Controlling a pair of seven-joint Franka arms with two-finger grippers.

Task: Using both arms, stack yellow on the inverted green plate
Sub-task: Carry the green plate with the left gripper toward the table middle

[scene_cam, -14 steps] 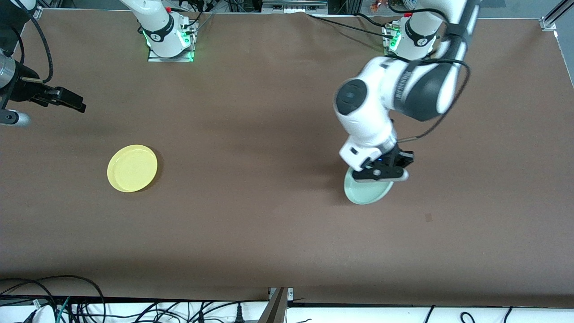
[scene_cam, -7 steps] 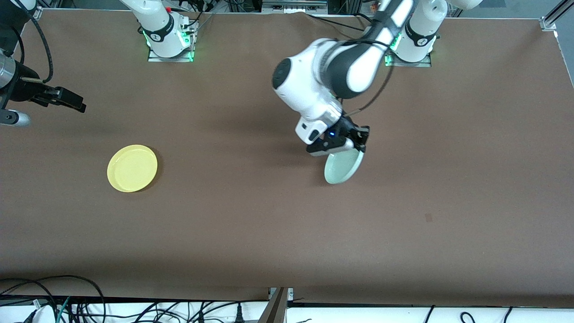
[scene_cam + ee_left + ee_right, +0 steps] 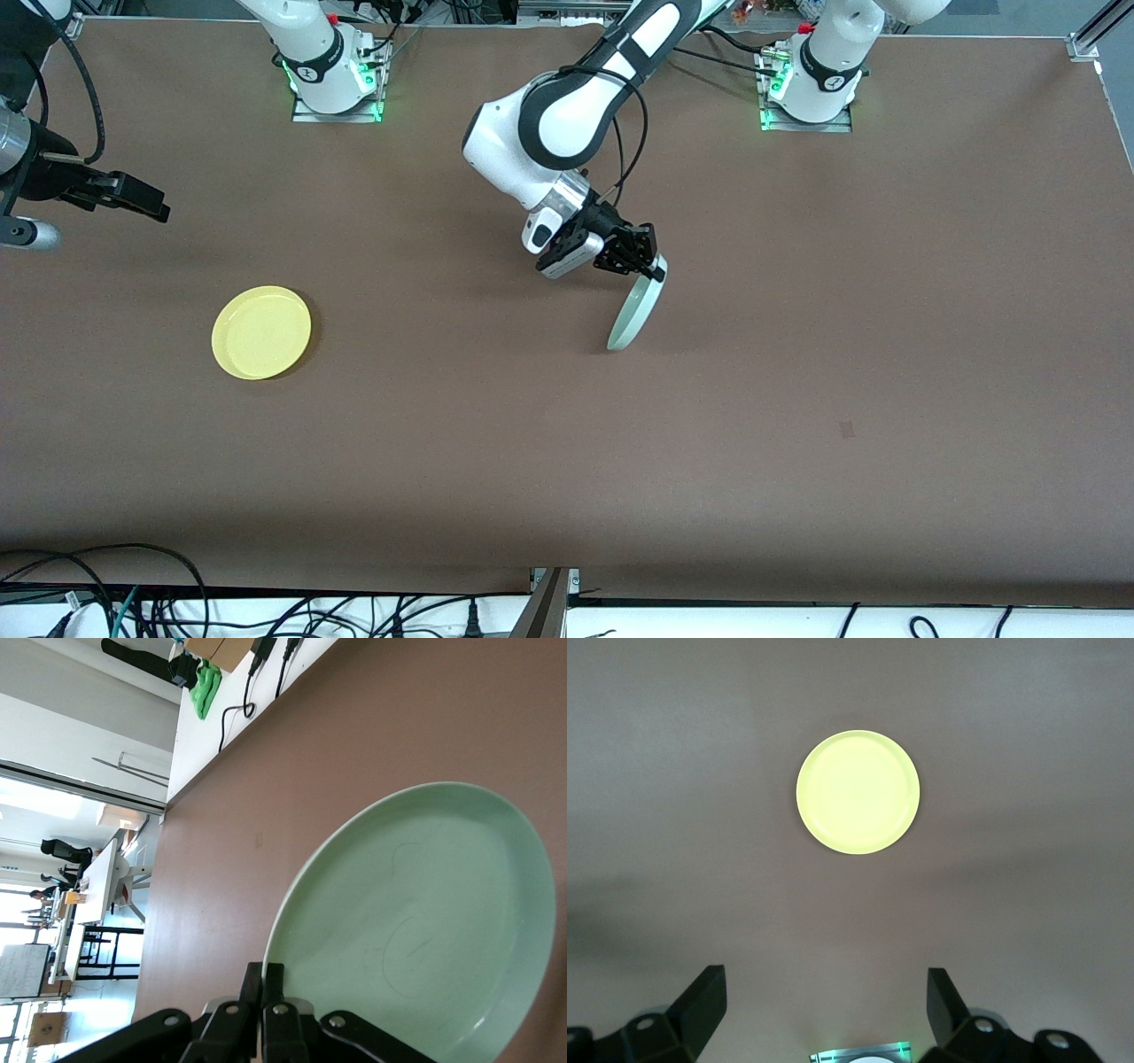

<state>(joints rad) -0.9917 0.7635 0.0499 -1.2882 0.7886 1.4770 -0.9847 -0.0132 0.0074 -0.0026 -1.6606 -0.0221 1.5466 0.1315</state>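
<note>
My left gripper (image 3: pixel 651 266) is shut on the rim of the pale green plate (image 3: pixel 633 315) over the middle of the table. The plate stands steeply tilted, almost on edge, with its lower rim close to the table. In the left wrist view the fingers (image 3: pixel 264 970) pinch the rim of the green plate (image 3: pixel 416 930). The yellow plate (image 3: pixel 261 331) lies flat, rim up, toward the right arm's end of the table. My right gripper (image 3: pixel 133 199) waits high over that end, open and empty. In the right wrist view the right gripper (image 3: pixel 824 992) shows the yellow plate (image 3: pixel 858 792) below it.
Bare brown table top (image 3: pixel 567 461) lies between the two plates. The arm bases (image 3: pixel 332 75) (image 3: pixel 811 80) stand along the table's edge farthest from the front camera. Cables (image 3: pixel 133 602) hang below the nearest edge.
My left arm has carried the green plate toward the right arm's end, to the table's middle, and turned it from nearly flat to almost on edge. The right arm has not moved.
</note>
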